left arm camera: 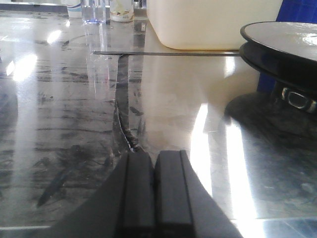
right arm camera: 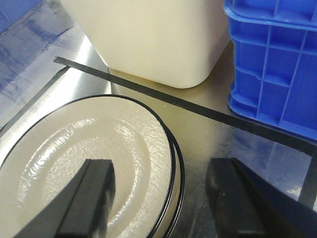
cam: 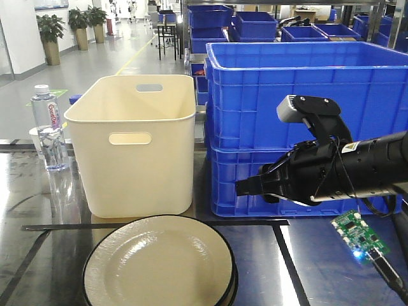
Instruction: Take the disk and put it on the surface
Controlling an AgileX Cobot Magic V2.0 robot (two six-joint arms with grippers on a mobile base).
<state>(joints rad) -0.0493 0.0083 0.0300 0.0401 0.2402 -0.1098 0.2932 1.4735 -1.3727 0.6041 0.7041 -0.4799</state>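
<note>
Two stacked disks [cam: 159,264] sit at the tabletop's [left arm camera: 64,124] front edge; your right gripper [right arm camera: 161,198], jaws spread, hovers over the rim, left gripper [left arm camera: 154,191] pressed together—next, lower and pinch the top rim.

Bright overhead glare streaking the glossy tabletop [left arm camera: 64,99]; sharp, slightly soft wrist views.

The left gripper [left arm camera: 155,193] sits high over the glossy counter [left arm camera: 64,124], its two dark fingers pressed together. A black tape line [left arm camera: 126,94] runs away from it to a crossing strip. At the right edge stands the stacked disk [left arm camera: 282,42]; a cream bin [left arm camera: 213,22] rests at the far edge
</note>
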